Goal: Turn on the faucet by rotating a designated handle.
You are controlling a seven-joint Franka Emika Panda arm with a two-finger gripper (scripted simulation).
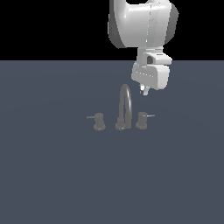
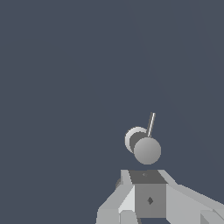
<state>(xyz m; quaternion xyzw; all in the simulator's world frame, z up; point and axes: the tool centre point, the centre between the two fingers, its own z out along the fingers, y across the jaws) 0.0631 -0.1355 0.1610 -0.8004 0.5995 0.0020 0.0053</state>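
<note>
The faucet [image 1: 124, 108] is a small dull grey set on the flat floor, with a tall arched spout between two short knobs. The handle [image 1: 142, 120] is the knob on the exterior view's right, and its thin lever [image 1: 150, 116] points to that view's right. My gripper [image 1: 144, 91] hangs a short way above the handle, apart from it, with fingers together and nothing held. In the wrist view the handle [image 2: 146, 150] shows from above, its lever [image 2: 151, 124] sticking out, just beyond my shut gripper [image 2: 146, 177].
The twin knob [image 1: 99, 121] stands on the exterior view's left of the spout, its lever pointing to that view's left. A flat blue-grey floor [image 1: 52, 175] stretches all around the faucet.
</note>
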